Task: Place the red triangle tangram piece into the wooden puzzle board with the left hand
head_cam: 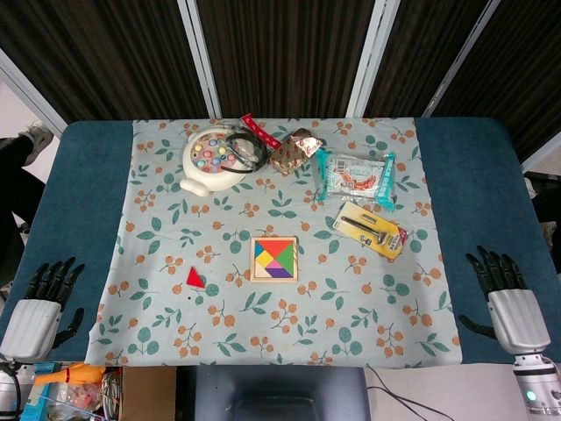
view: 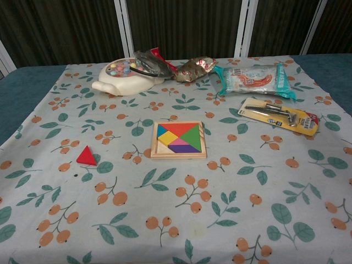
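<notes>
A small red triangle piece (head_cam: 195, 277) (view: 87, 156) lies flat on the patterned cloth, left of centre. The wooden puzzle board (head_cam: 274, 259) (view: 179, 139) sits in the middle of the cloth with coloured pieces in it. My left hand (head_cam: 39, 307) hovers over the table's near left corner, fingers spread, holding nothing, well left of the triangle. My right hand (head_cam: 508, 296) hovers over the near right corner, fingers also spread and empty. Neither hand shows in the chest view.
At the back of the cloth lie a white toy with coloured buttons (head_cam: 210, 158), a black cable (head_cam: 247, 147), a foil packet (head_cam: 292, 151), a snack bag (head_cam: 355, 175) and a carded tool pack (head_cam: 372, 227). Blue table (head_cam: 83, 175) borders the cloth.
</notes>
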You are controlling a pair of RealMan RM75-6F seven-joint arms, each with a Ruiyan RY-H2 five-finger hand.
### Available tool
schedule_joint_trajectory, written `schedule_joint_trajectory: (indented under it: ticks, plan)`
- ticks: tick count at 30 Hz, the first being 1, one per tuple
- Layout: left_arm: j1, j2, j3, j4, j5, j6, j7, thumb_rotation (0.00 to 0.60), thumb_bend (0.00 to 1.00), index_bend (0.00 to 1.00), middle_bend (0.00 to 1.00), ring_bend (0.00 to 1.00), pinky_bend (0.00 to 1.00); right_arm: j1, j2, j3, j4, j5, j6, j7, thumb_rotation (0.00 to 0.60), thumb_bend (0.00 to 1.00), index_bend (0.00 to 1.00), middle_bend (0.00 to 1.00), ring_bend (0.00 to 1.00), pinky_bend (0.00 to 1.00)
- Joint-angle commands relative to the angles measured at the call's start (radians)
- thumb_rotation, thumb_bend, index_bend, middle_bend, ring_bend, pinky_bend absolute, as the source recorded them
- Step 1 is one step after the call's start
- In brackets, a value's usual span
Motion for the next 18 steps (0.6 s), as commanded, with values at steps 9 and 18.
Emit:
schedule_joint_trajectory:
  ticks: [9, 18]
  plan:
    - [-0.035, -0.040, 0.000, 0.021, 0.015, -0.041, -0.017, 0.600, 0.44, 0.00, 0.08, 0.10, 0.24, -0.003, 0.003, -0.003, -0.005, -0.010, 0.006, -0.008, 0.600, 0.15, 0.00, 0.00, 0.00, 0.00]
    - [-0.188, -0.268, -0.070, 0.135, 0.007, -0.197, 0.031, 0.600, 0.44, 0.29, 1.00, 1.00, 1.00, 0.009, 0.009, -0.008, -0.015, -0.006, -0.026, -0.005, 0.600, 0.15, 0.00, 0.00, 0.00, 0.00]
